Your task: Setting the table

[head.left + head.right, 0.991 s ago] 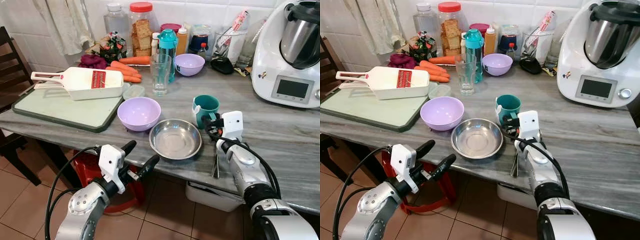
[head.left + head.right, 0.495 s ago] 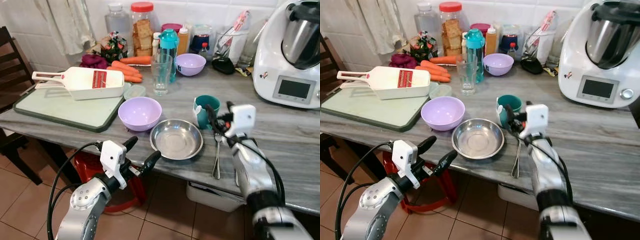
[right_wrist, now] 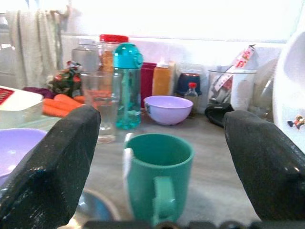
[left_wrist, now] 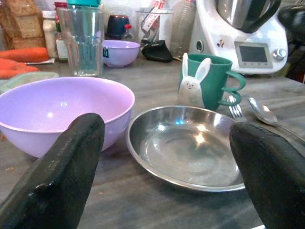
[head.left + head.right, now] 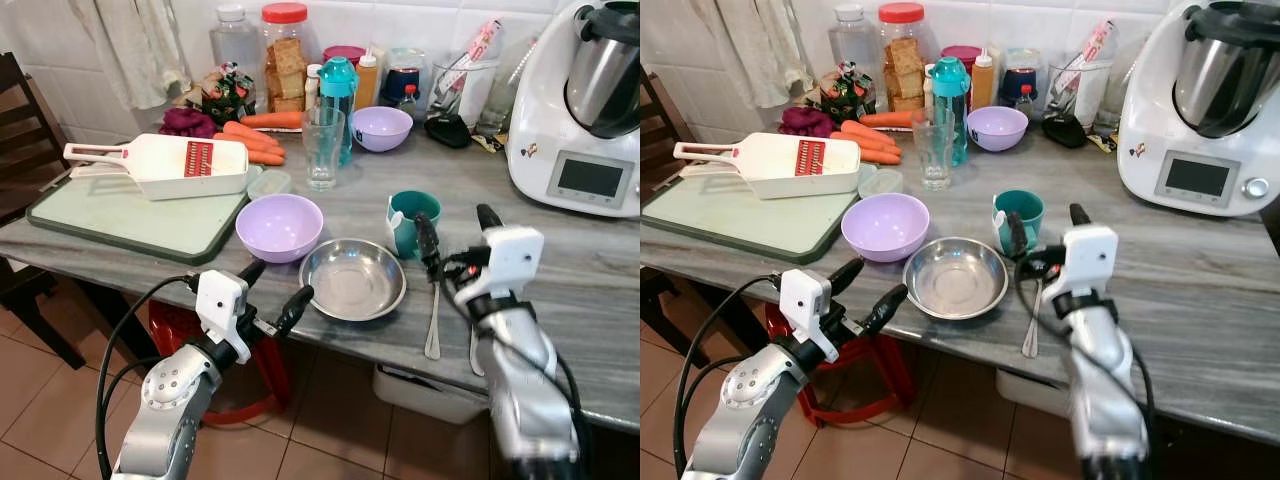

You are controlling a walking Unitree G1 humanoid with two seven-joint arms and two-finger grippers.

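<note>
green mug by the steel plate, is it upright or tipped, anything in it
Upright: the green mug stands on its base with its mouth facing up beside the steel plate. Its contents cannot be seen from these angles.

Steel bowl (image 5: pixel 352 278) upright at counter edge; spoon (image 5: pixel 433 320) and fork (image 5: pixel 473 345) flat beside it.

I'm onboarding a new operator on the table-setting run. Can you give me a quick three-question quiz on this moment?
1. True or false: the right end effector is shut on the green mug.
2. What lies on the counter just right of the steel dish? A) spoon and fork B) carrots C) the slicer
3. Fill in: the left end effector hangs open at the counter edge, facing the steel dish and the large ____ bowl.

Key: 1. False: its fingers stand open in front of the mug, empty. 2. A: the spoon and fork. 3. Purple.
</note>
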